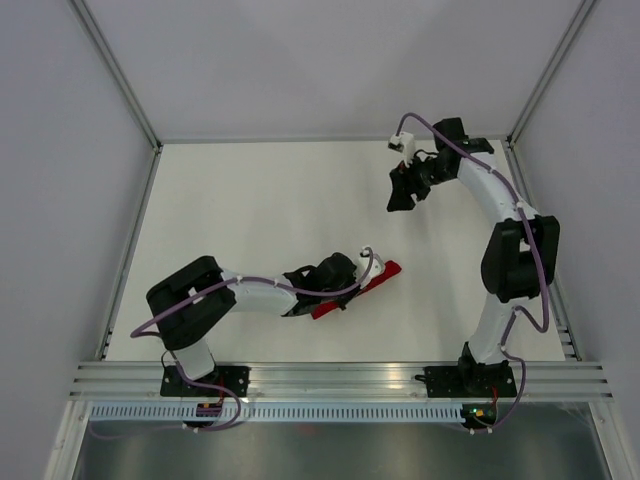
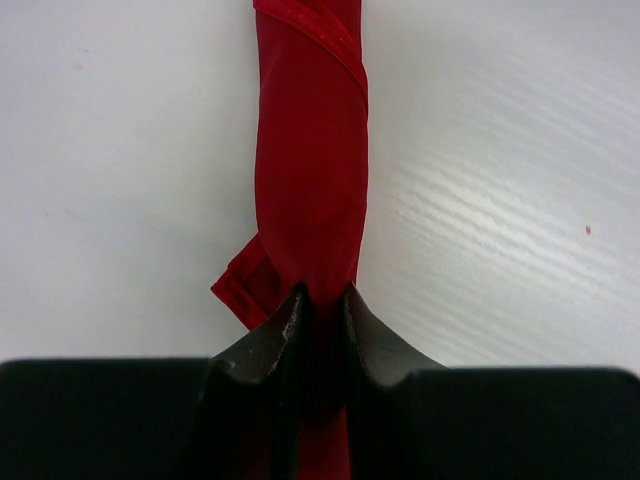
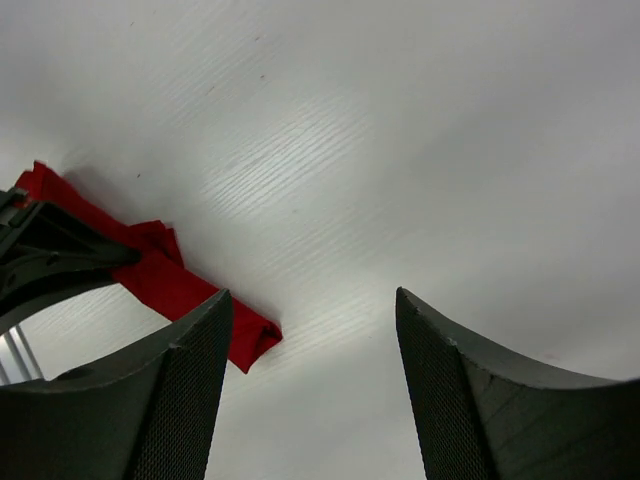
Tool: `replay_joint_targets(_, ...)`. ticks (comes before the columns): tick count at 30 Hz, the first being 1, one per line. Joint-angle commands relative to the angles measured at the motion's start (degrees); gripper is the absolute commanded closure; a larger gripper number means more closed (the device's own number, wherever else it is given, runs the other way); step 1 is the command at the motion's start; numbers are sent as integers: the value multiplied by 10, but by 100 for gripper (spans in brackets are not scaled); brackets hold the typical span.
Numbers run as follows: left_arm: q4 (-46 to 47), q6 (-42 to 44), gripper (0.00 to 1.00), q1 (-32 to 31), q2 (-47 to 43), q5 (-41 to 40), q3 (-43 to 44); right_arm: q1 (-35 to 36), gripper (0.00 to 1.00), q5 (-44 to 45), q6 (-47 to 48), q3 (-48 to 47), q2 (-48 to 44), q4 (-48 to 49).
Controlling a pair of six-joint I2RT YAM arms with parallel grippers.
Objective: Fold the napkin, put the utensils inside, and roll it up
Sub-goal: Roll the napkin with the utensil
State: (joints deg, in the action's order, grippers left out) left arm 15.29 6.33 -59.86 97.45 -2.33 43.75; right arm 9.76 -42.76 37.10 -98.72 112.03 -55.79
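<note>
The napkin (image 1: 385, 276) is seen rolled into a narrow, deep-red tube with a faint sheen. It is laid diagonally on the white table (image 1: 250, 200), in the near half and a little right of centre. In the left wrist view, the napkin (image 2: 310, 180) is crossed near its far end by a slanting hemmed edge. A small folded corner is left sticking out at one side, just beside the fingers. The left gripper (image 1: 345, 288) is lowered onto the middle of the roll. The left gripper (image 2: 323, 300) is closed on the cloth, which is pinched between its jaws. The right gripper (image 1: 403, 190) is held above the table's far right area, well apart from the roll. In its own view, the right gripper (image 3: 310, 300) is spread wide with nothing between its jaws, and the napkin (image 3: 175, 285) is seen beyond it. The table is bounded by metal frame rails (image 1: 340, 375) at the near edge and by pale walls (image 1: 60, 150) on the other sides. Bare surface is shown to the left of the roll and beyond it.
</note>
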Motion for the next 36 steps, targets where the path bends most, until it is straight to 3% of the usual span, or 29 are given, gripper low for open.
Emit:
replay_joint_targets(1,-90,-103,98,11,55,0,37,-37,28,30,-90,26,-79,70)
replay_joint_targets(7,-133,-221,98,23,112,-33,99,-92,27,61,-109,77,-152,89)
replay_joint_targets(16,-217,-375,98,49,185,-72,201,-166,26,29,-118,92,-171,66)
replay_joint_targets(27,-287,-544,98,88,284,-106,318,-170,26,51,-132,156,-198,93)
replay_joint_targets(36,-338,-672,98,113,307,-65,357,-169,27,58,-159,182,-168,112)
